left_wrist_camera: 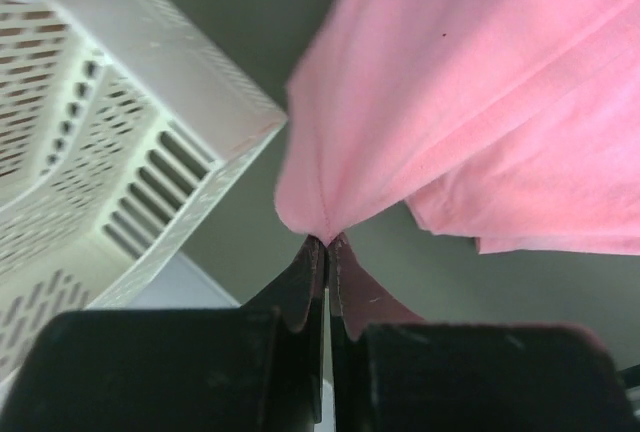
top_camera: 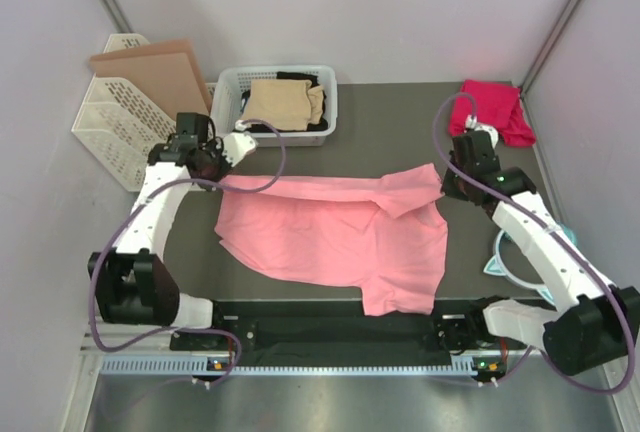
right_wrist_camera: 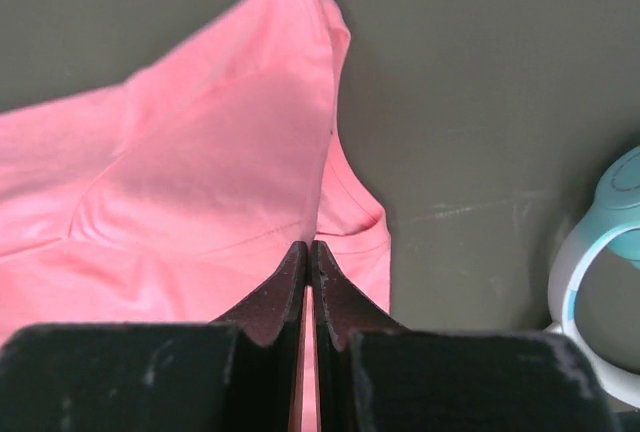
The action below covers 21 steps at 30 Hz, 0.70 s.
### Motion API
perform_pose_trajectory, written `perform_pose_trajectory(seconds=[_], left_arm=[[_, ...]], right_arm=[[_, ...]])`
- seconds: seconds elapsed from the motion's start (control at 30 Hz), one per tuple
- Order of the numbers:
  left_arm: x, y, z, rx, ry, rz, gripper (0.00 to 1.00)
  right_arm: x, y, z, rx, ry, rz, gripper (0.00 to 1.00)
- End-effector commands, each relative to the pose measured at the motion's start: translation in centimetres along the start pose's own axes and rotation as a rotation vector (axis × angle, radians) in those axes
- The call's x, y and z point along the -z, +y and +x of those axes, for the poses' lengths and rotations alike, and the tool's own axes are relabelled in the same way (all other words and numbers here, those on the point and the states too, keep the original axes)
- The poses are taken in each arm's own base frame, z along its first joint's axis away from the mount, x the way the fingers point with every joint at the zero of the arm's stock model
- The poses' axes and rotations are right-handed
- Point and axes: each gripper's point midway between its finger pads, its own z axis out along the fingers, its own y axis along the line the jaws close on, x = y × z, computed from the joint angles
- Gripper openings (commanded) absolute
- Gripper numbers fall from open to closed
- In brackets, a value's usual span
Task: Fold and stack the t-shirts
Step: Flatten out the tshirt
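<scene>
A salmon pink t-shirt (top_camera: 335,237) lies spread on the dark table, and its far edge is drawn into a ridge between both grippers. My left gripper (top_camera: 222,178) is shut on the shirt's far left corner; in the left wrist view the pink cloth (left_wrist_camera: 470,102) bunches to a point at the closed tips (left_wrist_camera: 327,241). My right gripper (top_camera: 449,185) is shut on the shirt's far right part by the sleeve, with pink cloth (right_wrist_camera: 200,182) at its closed tips (right_wrist_camera: 308,245). A magenta-red t-shirt (top_camera: 495,108) lies crumpled at the back right. A tan t-shirt (top_camera: 283,102) and a black one (top_camera: 298,79) lie in the basket.
The white basket (top_camera: 331,102) stands at the back centre-left, close behind my left gripper. A white file rack (top_camera: 108,132) with brown card (top_camera: 160,74) is at the far left. A pair of teal and white cat-ear headphones lies at the right edge, also in the right wrist view (right_wrist_camera: 600,252). White perforated plastic (left_wrist_camera: 120,142) fills the left wrist view's left side.
</scene>
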Motion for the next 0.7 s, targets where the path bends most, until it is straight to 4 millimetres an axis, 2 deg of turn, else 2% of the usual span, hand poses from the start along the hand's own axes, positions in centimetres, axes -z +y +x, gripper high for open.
perform_pose_trajectory(seconds=[0.0, 0.03, 0.07, 0.1, 0.13, 0.17, 0.2, 0.23, 0.27, 0.3, 0.33, 0.37, 0.4, 0.43, 0.47, 0.5, 0.53, 0.57, 0.6, 0.63, 0.67], left_arm=[[6.4, 3.1, -2.4, -0.013, -0.088, -0.165, 0.0], [7.9, 4.1, -3.1, -0.006, -0.115, -0.219, 0.0], [11.2, 6.1, -5.0, 0.022, -0.2, -0.336, 0.0], [13.4, 7.6, -5.3, 0.048, -0.216, -0.429, 0.0], [15.6, 8.6, -6.1, 0.067, -0.262, -0.496, 0.0], [20.1, 9.7, -7.5, 0.096, -0.363, -0.602, 0.0], [22.3, 10.2, -8.0, 0.112, -0.407, -0.654, 0.0], [24.5, 10.5, -8.4, 0.131, -0.452, -0.703, 0.0], [28.4, 10.4, -8.9, 0.163, -0.541, -0.762, 0.0], [30.5, 10.3, -9.2, 0.178, -0.596, -0.796, 0.0], [32.3, 9.8, -9.6, 0.185, -0.651, -0.808, 0.0], [35.7, 8.8, -9.7, 0.206, -0.741, -0.837, 0.0], [37.6, 8.1, -9.7, 0.211, -0.795, -0.855, 0.0], [39.0, 7.4, -9.6, 0.217, -0.833, -0.861, 0.0], [42.2, 6.1, -9.5, 0.222, -0.915, -0.879, 0.0], [43.3, 5.4, -9.2, 0.226, -0.936, -0.879, 0.0], [44.7, 4.7, -9.0, 0.226, -0.966, -0.888, 0.0], [47.3, 3.6, -8.5, 0.226, -1.019, -0.915, 0.0], [48.1, 2.6, -8.5, 0.201, -1.048, -0.899, 0.0], [48.5, 1.9, -8.1, 0.196, -1.052, -0.891, 0.0], [49.8, 0.9, -7.6, 0.18, -1.073, -0.904, 0.0]], right_arm=[[5.5, -0.3, -4.3, 0.009, -0.135, -0.021, 0.0], [7.4, 0.0, -6.3, -0.008, -0.197, -0.042, 0.0], [9.4, -0.2, -7.3, -0.011, -0.248, -0.064, 0.0], [11.0, -0.1, -8.4, -0.019, -0.292, -0.084, 0.0], [13.6, 0.2, -10.4, -0.039, -0.369, -0.127, 0.0], [16.1, 0.0, -11.3, -0.051, -0.433, -0.163, 0.0], [18.0, 0.0, -12.2, -0.062, -0.482, -0.194, 0.0], [21.2, 0.1, -13.6, -0.078, -0.555, -0.248, 0.0], [24.1, -0.3, -14.3, -0.084, -0.634, -0.291, 0.0], [26.3, -0.4, -14.8, -0.091, -0.688, -0.328, 0.0], [29.6, -0.6, -15.5, -0.097, -0.763, -0.388, 0.0], [32.7, -1.1, -15.7, -0.091, -0.843, -0.434, 0.0], [34.9, -1.3, -15.8, -0.084, -0.894, -0.471, 0.0], [38.3, -1.7, -15.8, -0.077, -0.967, -0.532, 0.0], [41.4, -2.7, -15.4, -0.072, -1.049, -0.563, 0.0], [43.6, -3.5, -15.2, -0.076, -1.106, -0.576, 0.0], [47.2, -5.0, -14.8, -0.092, -1.198, -0.595, 0.0], [49.5, -6.2, -14.1, -0.092, -1.259, -0.597, 0.0], [51.2, -6.9, -13.8, -0.097, -1.3, -0.597, 0.0], [54.7, -8.3, -12.9, -0.111, -1.381, -0.623, 0.0], [55.4, -8.5, -12.7, -0.111, -1.387, -0.628, 0.0]])
